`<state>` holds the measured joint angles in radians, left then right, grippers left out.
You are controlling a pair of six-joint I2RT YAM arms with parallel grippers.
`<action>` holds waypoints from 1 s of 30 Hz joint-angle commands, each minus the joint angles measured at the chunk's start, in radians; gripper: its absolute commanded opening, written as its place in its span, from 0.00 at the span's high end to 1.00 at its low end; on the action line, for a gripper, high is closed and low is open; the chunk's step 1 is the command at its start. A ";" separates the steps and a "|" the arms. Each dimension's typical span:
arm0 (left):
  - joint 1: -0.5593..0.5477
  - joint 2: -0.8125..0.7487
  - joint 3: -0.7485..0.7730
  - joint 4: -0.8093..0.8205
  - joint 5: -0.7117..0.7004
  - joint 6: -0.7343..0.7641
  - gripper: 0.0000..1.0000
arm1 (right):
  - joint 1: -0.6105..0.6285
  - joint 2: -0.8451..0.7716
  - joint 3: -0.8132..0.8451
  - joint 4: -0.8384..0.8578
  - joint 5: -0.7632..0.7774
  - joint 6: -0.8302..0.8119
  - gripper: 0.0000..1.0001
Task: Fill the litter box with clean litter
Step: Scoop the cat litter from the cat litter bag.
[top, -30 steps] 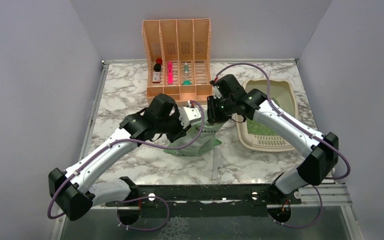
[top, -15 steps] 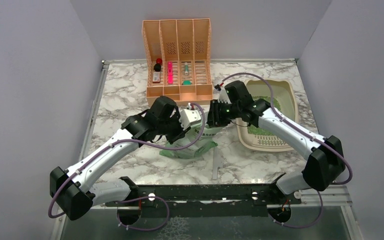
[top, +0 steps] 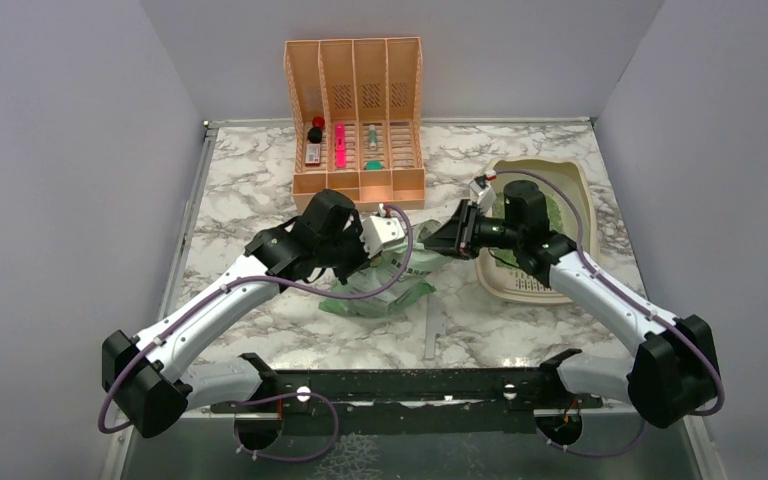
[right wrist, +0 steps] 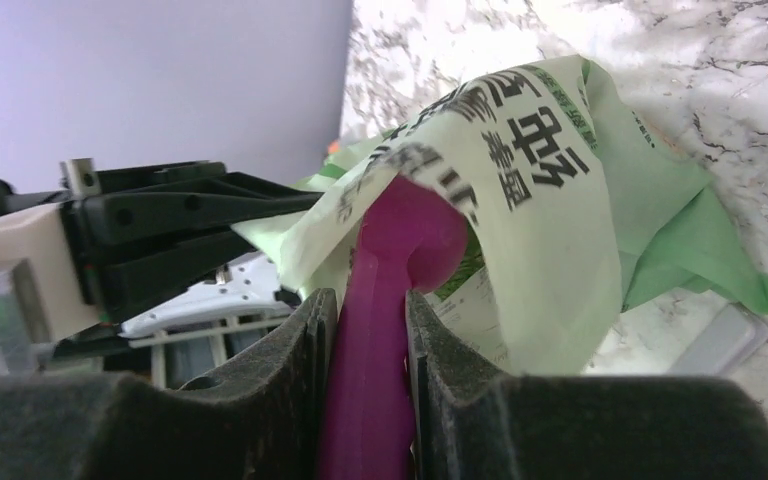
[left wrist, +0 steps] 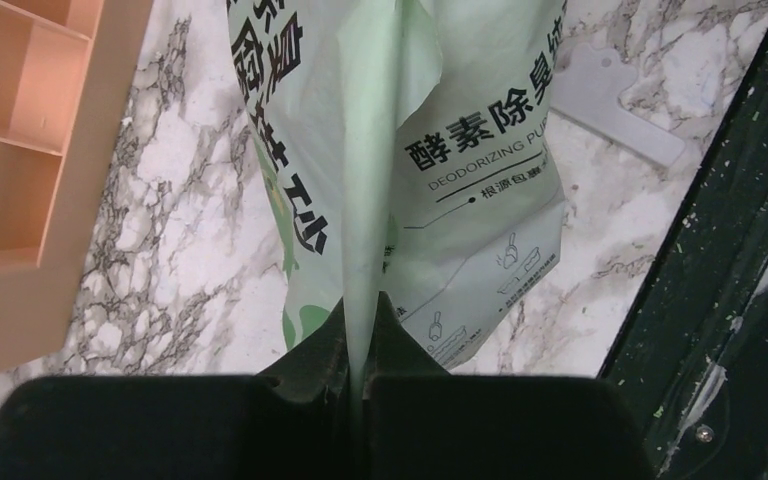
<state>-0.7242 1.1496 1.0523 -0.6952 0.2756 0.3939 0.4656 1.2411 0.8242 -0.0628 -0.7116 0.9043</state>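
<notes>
The left gripper (left wrist: 360, 312) is closed tight on a fold of the pale green printed plastic bag (left wrist: 460, 150). It holds the bag raised above the white marble-patterned bench (top: 250, 190), near the middle of the bench and in front of the peach slatted file organizer (top: 355, 110).

The right gripper (right wrist: 370, 310) is clamped on the handle of a magenta plastic scoop (right wrist: 400, 250). The rounded end of the scoop sits just under the lip of the bag opening.

The beige shallow plastic litter box (top: 588, 190) stands toward the right rear corner of the bench, partly beneath the right arm. A layer of green granular clean litter (top: 557, 210) already lies in it. How full it is cannot be told, as the arm hides much of the tray.

The long axis of the scoop runs from the right gripper leftward into the bag, so the scoop points away from the litter box. The box lies behind and to the right of that gripper, and the right arm is the nearer one. The coming step probably calls for pushing the scoop deeper into the bag, then swinging it back rightward over the tray rim.
</notes>
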 commanded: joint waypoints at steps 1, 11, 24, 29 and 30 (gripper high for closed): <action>-0.001 0.033 0.059 0.047 -0.037 0.028 1.00 | -0.050 -0.096 -0.052 0.213 -0.118 0.172 0.99; -0.001 0.006 0.074 0.066 -0.020 0.038 1.00 | -0.212 -0.166 -0.124 0.202 -0.231 0.237 0.99; -0.002 -0.165 -0.004 0.078 0.134 0.002 1.00 | -0.366 -0.188 -0.125 0.091 -0.314 0.207 0.99; -0.001 -0.174 -0.015 0.079 0.158 0.000 1.00 | -0.397 -0.189 -0.121 0.065 -0.333 0.209 0.99; -0.001 -0.173 -0.015 0.079 0.163 0.000 1.00 | -0.404 -0.188 -0.121 0.064 -0.339 0.211 0.99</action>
<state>-0.7219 1.0168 1.0233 -0.7273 0.3233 0.4114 0.0906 1.0729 0.6739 0.0128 -1.0065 1.1141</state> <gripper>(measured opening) 0.018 0.316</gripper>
